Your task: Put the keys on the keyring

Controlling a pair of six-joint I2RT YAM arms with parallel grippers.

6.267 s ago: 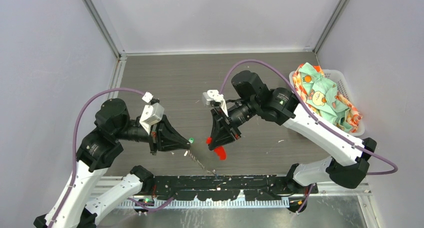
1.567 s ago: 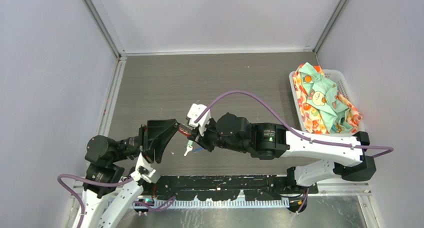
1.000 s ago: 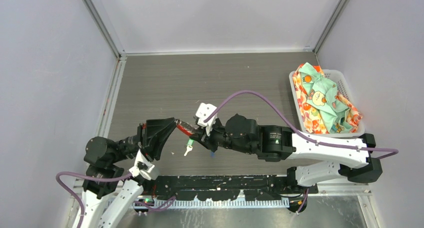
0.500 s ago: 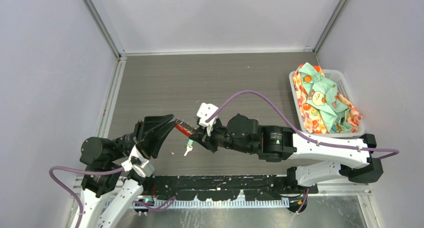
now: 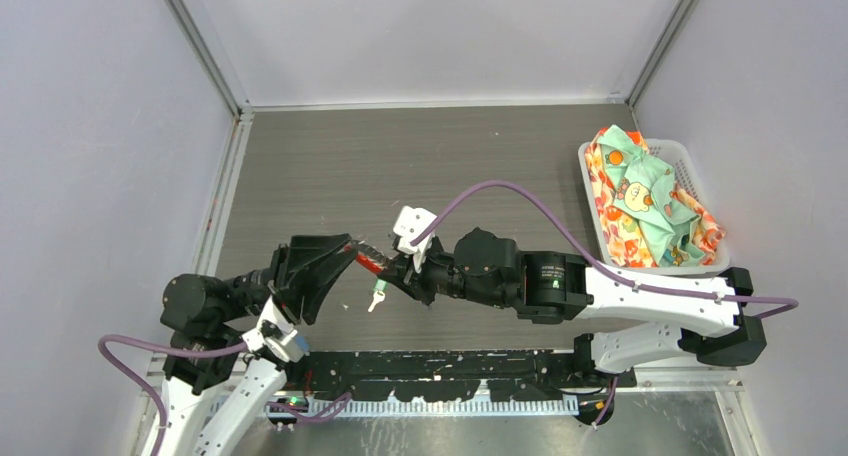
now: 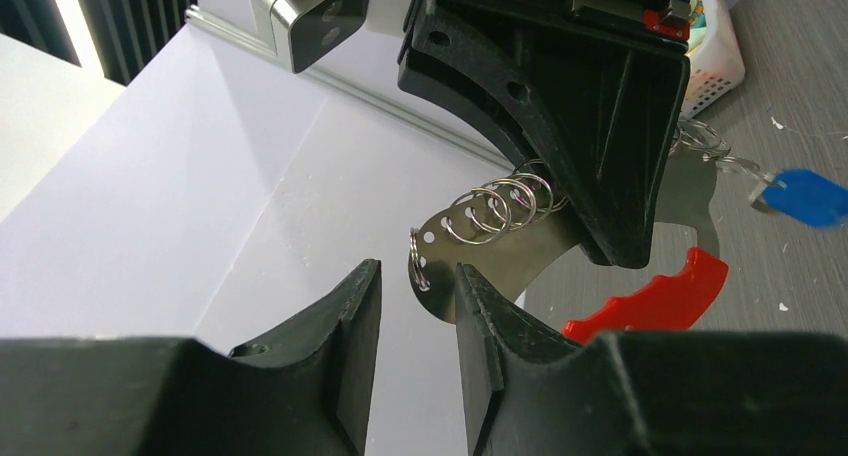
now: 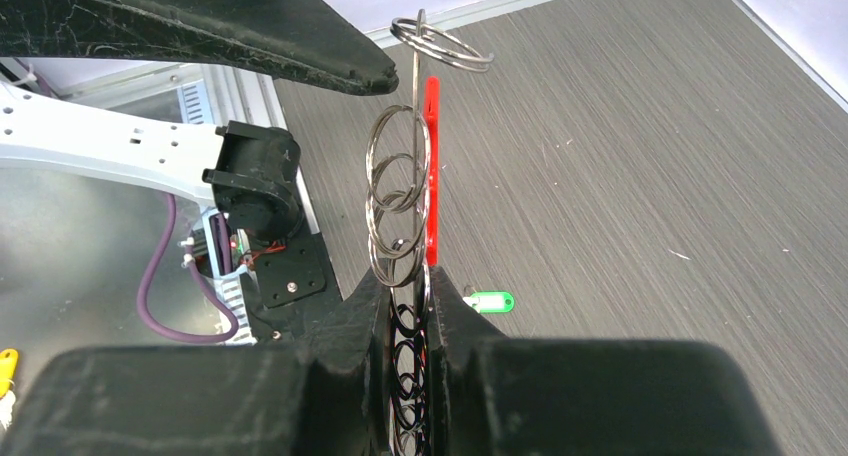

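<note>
Right gripper (image 5: 397,272) pinches the keyring (image 5: 368,258) by the table's (image 5: 300,156) near edge, long axis aimed at the left gripper (image 6: 418,276), fingers slightly parted at its end ring; green key (image 5: 376,298) lies beneath.

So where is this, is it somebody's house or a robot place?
Probably a robot testing booth in a lab: the left arm and right arm are mounted at a table, and plain grey walls with metal rails box it in.
</note>
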